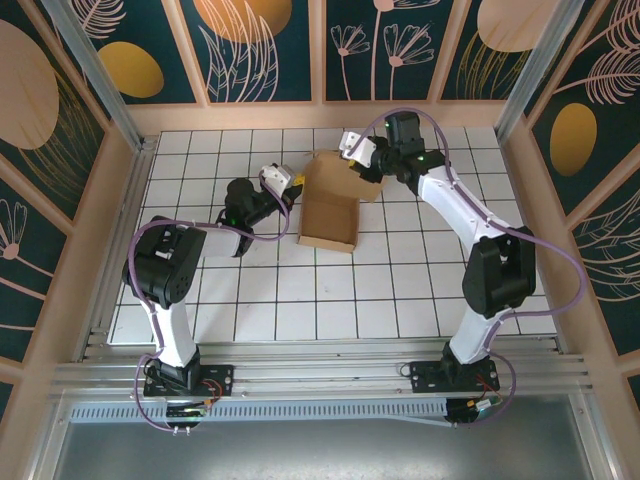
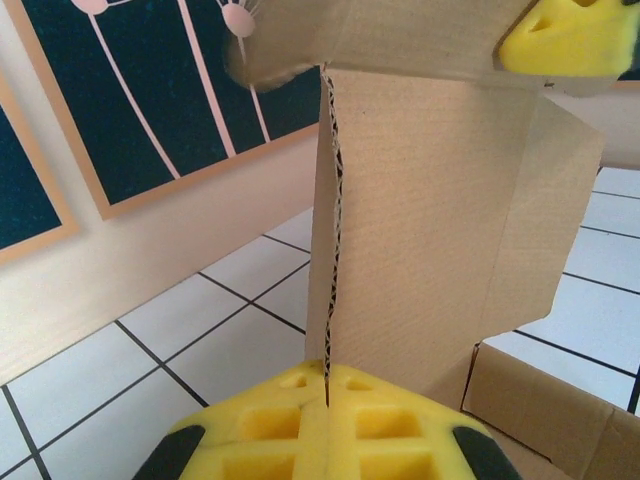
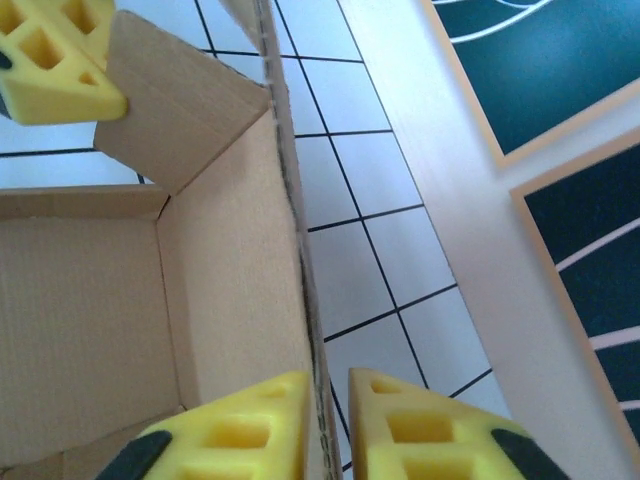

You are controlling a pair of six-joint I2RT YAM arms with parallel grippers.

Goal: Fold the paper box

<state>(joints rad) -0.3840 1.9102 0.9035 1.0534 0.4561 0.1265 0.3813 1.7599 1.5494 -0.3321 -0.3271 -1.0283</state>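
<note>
Paper box [image 1: 330,205] walls: one pinched in left hand [image 2: 327,380], one between closing right fingers [image 3: 328,390].

free: bare tabletop [image 1: 330,300] between the two arms, near side | blocked: box [image 1: 335,205] upright mid-far | left gripper [image 1: 292,184] clamped on its left flap, right gripper [image 1: 352,150] closing on its far wall | tight: strip between box and back wall [image 1: 320,118]

White tiled tabletop [image 1: 330,300], dark grid lines, teal wall panels [image 1: 400,50] with pink and gold plant motifs, aluminium rails [image 1: 320,378]
</note>
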